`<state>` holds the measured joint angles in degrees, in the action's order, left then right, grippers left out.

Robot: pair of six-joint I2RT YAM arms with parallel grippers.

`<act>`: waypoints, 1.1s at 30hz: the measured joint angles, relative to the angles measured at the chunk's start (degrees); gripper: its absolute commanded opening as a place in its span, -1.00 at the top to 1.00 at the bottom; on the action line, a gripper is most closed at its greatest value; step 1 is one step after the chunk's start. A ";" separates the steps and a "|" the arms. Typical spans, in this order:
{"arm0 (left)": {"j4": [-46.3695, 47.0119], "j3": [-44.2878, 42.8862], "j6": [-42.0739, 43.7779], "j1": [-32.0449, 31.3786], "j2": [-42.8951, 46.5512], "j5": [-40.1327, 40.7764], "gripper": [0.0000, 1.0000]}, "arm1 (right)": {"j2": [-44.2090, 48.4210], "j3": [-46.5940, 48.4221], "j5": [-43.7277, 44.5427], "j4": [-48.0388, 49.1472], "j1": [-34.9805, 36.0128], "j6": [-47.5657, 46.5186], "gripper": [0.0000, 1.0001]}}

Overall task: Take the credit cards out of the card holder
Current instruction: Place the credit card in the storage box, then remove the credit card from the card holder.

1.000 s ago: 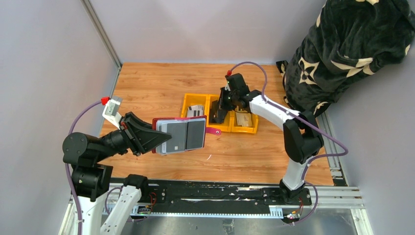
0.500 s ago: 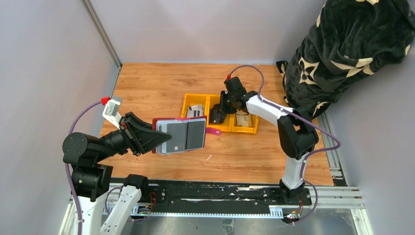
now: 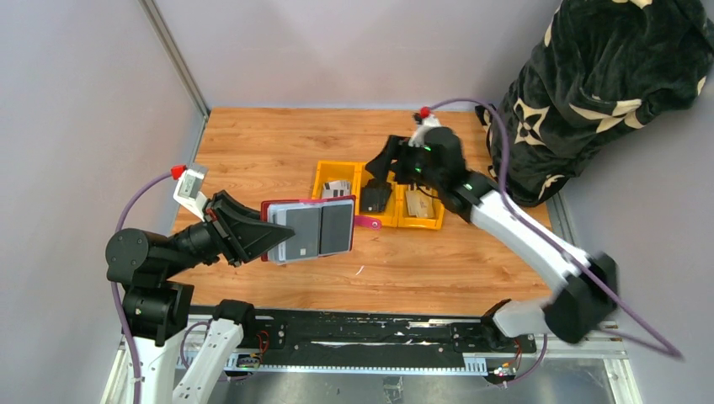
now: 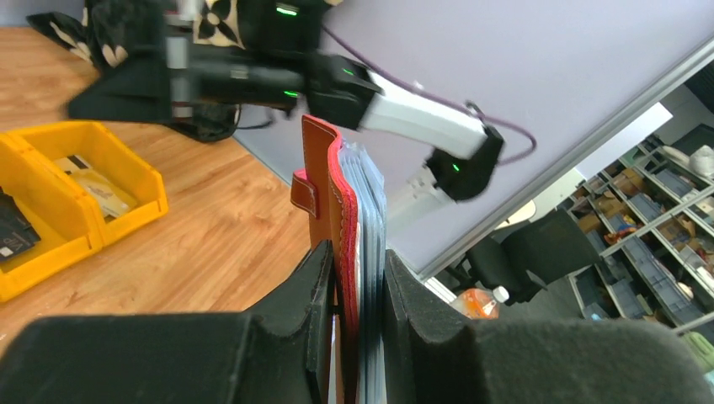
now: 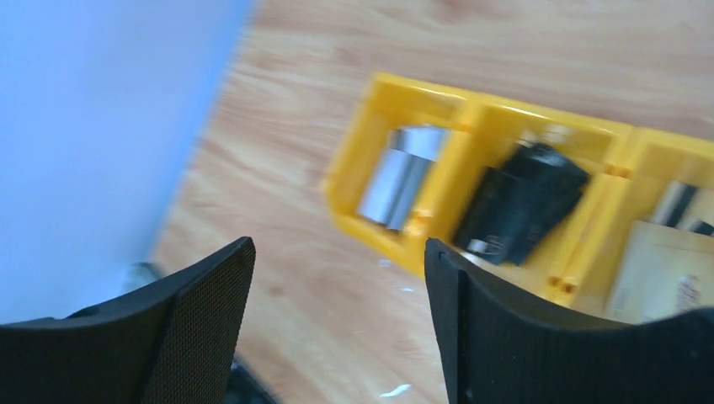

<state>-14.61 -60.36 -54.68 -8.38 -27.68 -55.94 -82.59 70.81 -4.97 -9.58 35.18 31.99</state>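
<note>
Pressure from the left gripper [image 4: 358,273] pinches the card holder [image 4: 335,181] by its left edge, with red cover and pale sleeves together between the two fingers; in the top view this holder [image 3: 310,231] stands open and lifted off the table, left of centre in the frame, its inner panels turned upward. Whether cards remain inside the sleeves I cannot tell for sure, but grey and dark panels show there. Farther, in the middle of the frame, lies the yellow bin [image 3: 318,180]; its left compartment holds grey-white credit cards [image 5: 402,172], the middle one black cards, the right one tan cards [image 5: 661,261]. Above the bin hangs the right gripper [image 5: 337,261], fingers spread wide and nothing between them. I judge the step in hand is to fetch another card from the holder; to do it well, the right gripper should come to the open edge of one sleeve with fingers spread, close on one card only, and pull straight along the sleeve, while the left one clamps firmly so the holder does not tilt or slip.
</note>
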 measured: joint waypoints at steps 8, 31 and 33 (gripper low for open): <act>3.34 -0.09 -1.29 0.00 -0.37 5.95 1.00 | 33.86 -23.82 -14.56 29.49 2.01 14.99 -0.60; 6.93 0.28 -4.55 0.00 -1.25 10.43 1.00 | 16.24 -29.03 -11.89 68.26 26.45 22.47 -0.25; 7.02 0.72 -4.57 0.00 -0.92 10.19 1.00 | 15.47 -28.79 -10.82 70.58 26.49 23.21 0.10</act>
<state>-7.60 -59.64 -59.24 -8.38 -28.60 -45.76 -67.11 42.02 -15.79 60.99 61.67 55.20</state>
